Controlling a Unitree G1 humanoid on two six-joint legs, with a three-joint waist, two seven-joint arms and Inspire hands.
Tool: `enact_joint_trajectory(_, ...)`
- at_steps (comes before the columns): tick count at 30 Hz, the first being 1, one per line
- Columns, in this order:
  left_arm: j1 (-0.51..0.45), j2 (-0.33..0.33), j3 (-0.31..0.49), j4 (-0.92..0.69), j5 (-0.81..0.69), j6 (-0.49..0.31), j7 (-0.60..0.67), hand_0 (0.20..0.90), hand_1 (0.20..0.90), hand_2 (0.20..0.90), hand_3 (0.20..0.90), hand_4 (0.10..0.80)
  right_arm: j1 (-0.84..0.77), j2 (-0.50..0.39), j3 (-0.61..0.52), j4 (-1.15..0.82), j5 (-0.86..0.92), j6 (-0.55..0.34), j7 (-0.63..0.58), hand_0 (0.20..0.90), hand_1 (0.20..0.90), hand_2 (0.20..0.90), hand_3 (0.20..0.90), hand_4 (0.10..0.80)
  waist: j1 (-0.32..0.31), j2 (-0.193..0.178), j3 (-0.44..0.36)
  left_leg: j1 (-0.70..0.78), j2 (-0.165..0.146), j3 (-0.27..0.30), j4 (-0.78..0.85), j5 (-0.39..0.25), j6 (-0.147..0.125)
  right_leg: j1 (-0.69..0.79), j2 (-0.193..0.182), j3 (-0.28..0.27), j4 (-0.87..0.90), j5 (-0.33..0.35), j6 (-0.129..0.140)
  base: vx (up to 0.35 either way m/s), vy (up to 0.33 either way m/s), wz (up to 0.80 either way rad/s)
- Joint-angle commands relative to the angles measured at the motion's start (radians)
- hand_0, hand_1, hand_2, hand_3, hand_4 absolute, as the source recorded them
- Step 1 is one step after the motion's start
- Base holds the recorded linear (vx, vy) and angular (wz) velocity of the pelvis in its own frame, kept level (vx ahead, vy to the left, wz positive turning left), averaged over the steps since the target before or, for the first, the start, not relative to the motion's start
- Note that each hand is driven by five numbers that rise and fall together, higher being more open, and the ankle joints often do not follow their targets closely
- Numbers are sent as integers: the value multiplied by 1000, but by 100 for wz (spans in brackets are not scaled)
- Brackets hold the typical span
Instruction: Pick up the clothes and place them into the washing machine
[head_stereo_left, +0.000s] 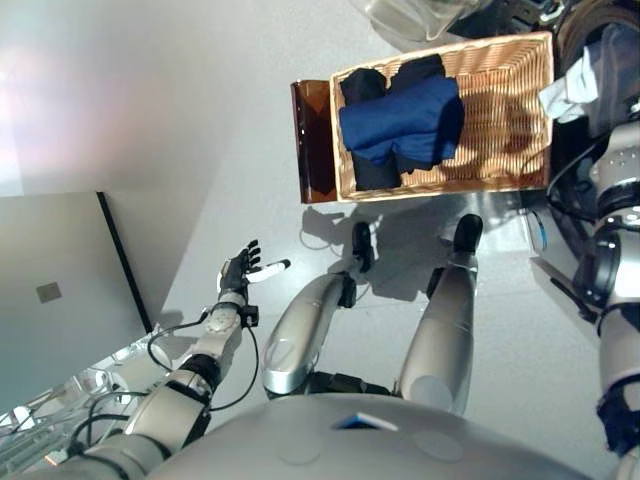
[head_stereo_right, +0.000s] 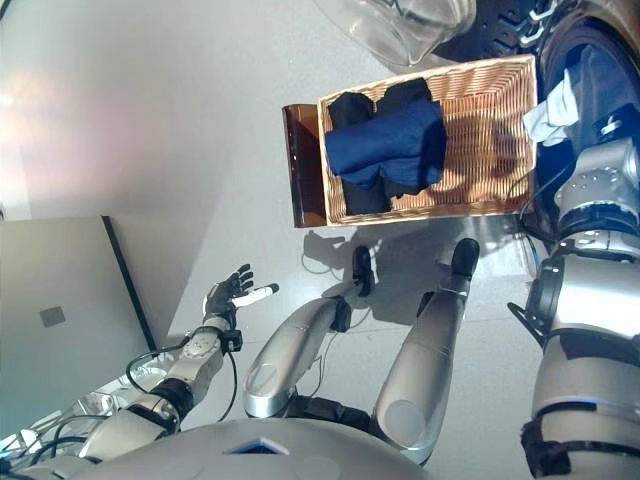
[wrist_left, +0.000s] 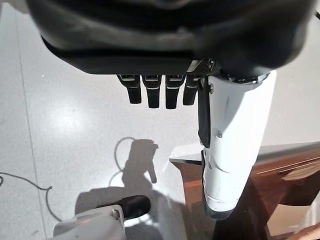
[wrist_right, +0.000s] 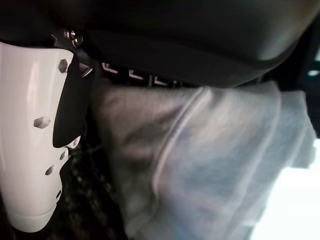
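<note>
A wicker basket (head_stereo_left: 500, 150) rests on a low brown box (head_stereo_left: 315, 140) and holds a blue garment (head_stereo_left: 405, 120) over black clothes (head_stereo_left: 365, 85). My right arm reaches past the basket's right end to the washing machine's dark opening (head_stereo_left: 600, 40). A pale grey-white cloth (head_stereo_left: 565, 95) hangs there at the drum's rim. In the right wrist view my right hand (wrist_right: 35, 150) is partly open around this cloth (wrist_right: 200, 165), which lies between thumb and fingers. My left hand (head_stereo_left: 238, 270) hangs open and empty over the floor at the left; its straight fingers (wrist_left: 150, 92) show in the left wrist view.
The machine's clear glass door (head_stereo_left: 410, 15) stands open above the basket. A grey panel with a dark edge (head_stereo_left: 60, 290) stands at the left. Pale grey floor (head_stereo_left: 200, 120) spreads left of the box.
</note>
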Motion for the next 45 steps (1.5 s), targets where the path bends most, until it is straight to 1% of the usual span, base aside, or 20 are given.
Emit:
enact_joint_trajectory(1,31,46,22,90,17,10,2,900,900,900,900,800,75,81,58,-42,-20,-16,98,900,900,900,900,800,27,-48,-139,-69,-11,-21,-12,19,-63,59,82,-67,-41,-49,-97,-10,-34,-3)
enact_joint_trajectory(3,34,46,25,89,19,12,-2,900,900,900,900,800,103,113,64,-34,-38,-9,104,900,900,900,900,800,26,-54,-137,-64,-10,-22,-14,21,-62,67,83,-72,-47,-47,-97,-11,-25,-6)
enact_joint_trajectory(6,20,40,36,109,43,26,-5,900,900,900,900,800,221,260,101,-24,-76,18,135,900,900,900,900,800,28,-77,-127,-54,-4,-33,-13,26,-61,94,83,-86,-62,-40,-98,-16,-42,-3)
enact_joint_trajectory(10,14,40,52,137,61,35,0,900,900,900,900,800,313,391,128,-44,-80,31,160,900,900,900,900,800,28,-100,-120,-53,-4,-45,1,26,-58,111,85,-101,-62,-39,-100,-13,-41,8)
enact_joint_trajectory(11,8,42,59,146,66,40,2,900,900,900,900,800,331,406,132,-56,-84,33,165,900,900,900,900,800,27,-106,-117,-52,-3,-47,3,26,-57,113,85,-104,-62,-39,-101,86,-45,14)
enact_joint_trajectory(12,2,45,65,157,64,42,6,900,900,900,900,800,346,424,137,-69,-79,34,171,900,900,900,900,800,27,-115,-118,-39,-6,-56,8,-6,-61,124,85,-98,-53,-69,-96,-25,-41,5)
enact_joint_trajectory(13,-2,47,71,165,67,43,9,900,900,900,900,800,361,437,144,-80,-81,33,173,900,900,900,900,800,24,-120,-109,-54,-4,-50,13,23,-57,118,84,-108,-59,-37,-101,81,-44,-1)
enact_joint_trajectory(15,-7,52,80,177,71,46,16,900,900,900,900,800,381,456,160,-89,-90,39,180,900,900,900,900,800,25,-131,-111,-45,-8,-60,20,-7,-62,126,82,-106,-48,-70,-98,34,-30,-1)
enact_joint_trajectory(22,-12,60,98,202,83,56,29,900,900,900,900,800,433,492,178,-131,-94,45,192,900,900,900,900,800,25,-153,-106,-35,-7,-68,17,-3,-62,141,84,-114,-52,-67,-98,1,-7,8)
enact_joint_trajectory(26,1,58,99,210,91,56,35,900,900,900,900,800,490,521,187,-165,-105,43,200,900,900,900,900,800,23,-179,-116,1,-3,-75,0,0,-60,181,86,-116,-76,-60,-93,30,-1,6)
enact_joint_trajectory(27,-1,58,101,206,89,56,34,900,900,900,900,800,487,516,183,-164,-105,42,199,900,900,900,900,800,24,-182,-113,-5,-1,-72,-2,30,-56,181,84,-125,-87,-29,-97,-56,3,5)
enact_joint_trajectory(29,-4,59,99,198,80,51,35,900,900,900,900,800,484,506,177,-169,-97,38,199,900,900,900,900,800,24,-188,-108,-4,-2,-73,-4,30,-56,185,81,-130,-94,-26,-96,-8,-11,0)
enact_joint_trajectory(30,-11,63,100,184,69,46,38,900,900,900,900,800,475,495,172,-173,-88,32,200,900,900,900,900,800,25,-190,-106,3,-6,-80,1,0,-59,190,80,-124,-86,-56,-91,-60,-16,1)
enact_joint_trajectory(31,-21,69,101,173,62,42,38,900,900,900,900,800,465,485,164,-178,-74,26,201,900,900,900,900,800,26,-187,-94,-16,-6,-73,2,33,-54,173,78,-134,-88,-25,-98,55,-25,1)
enact_joint_trajectory(32,-20,69,101,174,62,43,38,900,900,900,900,800,465,485,164,-177,-74,26,201,900,900,900,900,800,26,-189,-100,-4,-7,-81,4,2,-58,182,79,-126,-82,-56,-92,-66,-16,1)
enact_joint_trajectory(38,54,75,59,100,17,12,19,900,900,900,900,800,338,376,5,-208,45,-63,138,900,900,900,900,800,44,-144,-76,-36,-11,-77,-10,19,-61,146,75,-126,-81,-63,-93,11,12,-2)
enact_joint_trajectory(42,68,88,44,107,26,10,28,900,900,900,900,800,240,278,-9,-185,19,-85,90,900,900,900,900,800,56,-116,-81,-52,-16,-70,-21,25,-61,120,72,-113,-81,-58,-91,-2,47,8)
enact_joint_trajectory(43,66,86,43,106,26,10,29,900,900,900,900,800,236,275,-9,-181,20,-84,91,900,900,900,900,800,57,-112,-73,-64,-13,-59,-19,51,-57,109,71,-122,-83,-30,-96,26,53,2)
enact_joint_trajectory(44,72,89,38,101,31,9,28,900,900,900,900,800,187,219,-1,-158,-8,-79,67,900,900,900,900,800,62,-101,-82,-56,-17,-64,-27,26,-61,111,69,-107,-82,-58,-89,-86,66,-9)
enact_joint_trajectory(45,68,89,36,90,31,6,30,900,900,900,900,800,151,176,6,-144,-30,-79,49,900,900,900,900,800,64,-87,-73,-72,-15,-51,-25,53,-57,92,65,-113,-80,-31,-94,139,64,-8)
